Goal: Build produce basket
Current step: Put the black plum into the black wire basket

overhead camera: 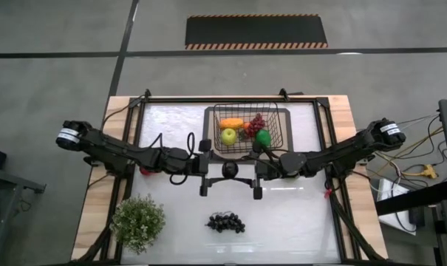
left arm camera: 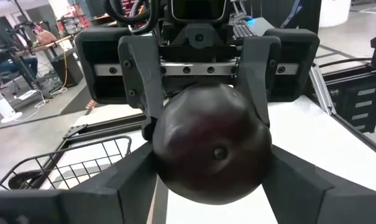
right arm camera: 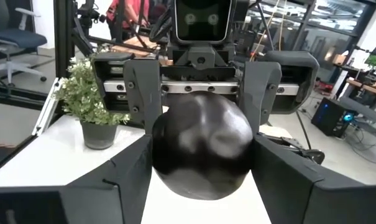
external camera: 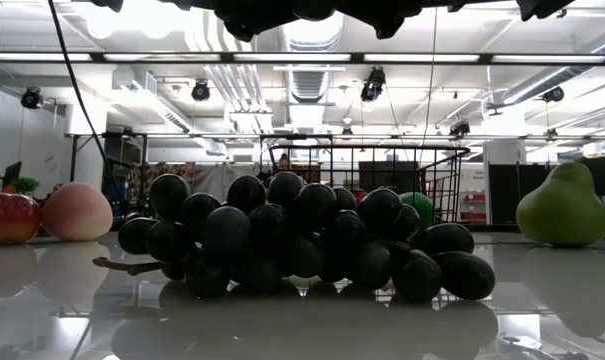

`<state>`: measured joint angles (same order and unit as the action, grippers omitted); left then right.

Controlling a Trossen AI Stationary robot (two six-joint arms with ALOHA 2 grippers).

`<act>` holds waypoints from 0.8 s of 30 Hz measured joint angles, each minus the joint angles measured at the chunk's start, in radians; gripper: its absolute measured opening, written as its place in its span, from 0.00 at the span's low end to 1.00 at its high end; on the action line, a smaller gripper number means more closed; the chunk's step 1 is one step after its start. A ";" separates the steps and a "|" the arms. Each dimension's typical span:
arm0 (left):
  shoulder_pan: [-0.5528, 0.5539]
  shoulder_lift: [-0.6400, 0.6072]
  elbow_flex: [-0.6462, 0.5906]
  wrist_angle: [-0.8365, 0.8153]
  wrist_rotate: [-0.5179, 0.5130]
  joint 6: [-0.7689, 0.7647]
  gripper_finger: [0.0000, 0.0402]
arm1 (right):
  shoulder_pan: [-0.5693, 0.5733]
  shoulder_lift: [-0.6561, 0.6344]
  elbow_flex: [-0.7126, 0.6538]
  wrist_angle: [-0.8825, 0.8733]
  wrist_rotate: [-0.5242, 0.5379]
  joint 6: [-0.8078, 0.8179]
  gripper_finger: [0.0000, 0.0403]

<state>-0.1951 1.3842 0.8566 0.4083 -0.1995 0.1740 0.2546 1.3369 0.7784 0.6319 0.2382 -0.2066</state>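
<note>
Above the table, plum (overhead camera: 229, 170): held off the surface at the table's middle, just in front of the basket (overhead camera: 281, 131), between the two grippers.
Left gripper (overhead camera: 212, 169): reaches in from the left, its jaws pinching the plum.
Right gripper (overhead camera: 247, 170): reaches in from the right, its jaws pinching the same fruit – both hold it at once.
Basket: black wire, long axis running left to right; inside lie an orange mango (overhead camera: 232, 123), a green apple (overhead camera: 228, 136), a red grape bunch (overhead camera: 254, 125) and a green fruit (overhead camera: 263, 137) at the near right corner.
Dark grape bunch (overhead camera: 224, 222): on the table near the front edge, long axis left to right, well apart from the potted plant (overhead camera: 138, 222).
Low view, dark grape bunch: fills the foreground, glossy round berries, a brown stem pointing left.
Low view, sides: red apple (external camera: 7, 218) touching a pink peach (external camera: 77, 212) at left; green pear (external camera: 562, 205) upright at right.
Left wrist view, plum: round, dark purple-red and glossy – a small dimple faces the camera, so no long axis shows.
Right wrist view, plum: near-black with pale highlights, the potted plant beside it farther off.
</note>
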 joint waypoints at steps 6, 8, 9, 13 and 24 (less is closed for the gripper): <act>0.001 0.001 0.000 0.003 -0.014 -0.005 0.71 | -0.001 0.000 0.000 0.002 -0.001 0.010 0.55; 0.001 0.001 0.000 0.003 -0.021 -0.007 0.75 | -0.001 0.000 0.000 0.002 -0.002 0.013 0.56; 0.001 0.001 0.000 0.004 -0.023 -0.005 0.77 | -0.001 0.000 0.000 0.002 -0.002 0.013 0.56; 0.002 -0.003 0.000 -0.001 -0.027 0.047 0.83 | -0.001 0.000 0.000 0.000 -0.002 0.025 0.56; 0.021 -0.083 0.000 -0.116 -0.078 0.175 0.85 | 0.001 -0.060 0.040 -0.223 0.163 0.124 0.56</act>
<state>-0.1737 1.3008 0.8566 0.2926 -0.2780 0.3486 0.2552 1.2766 0.8188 0.4089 0.4014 -0.0821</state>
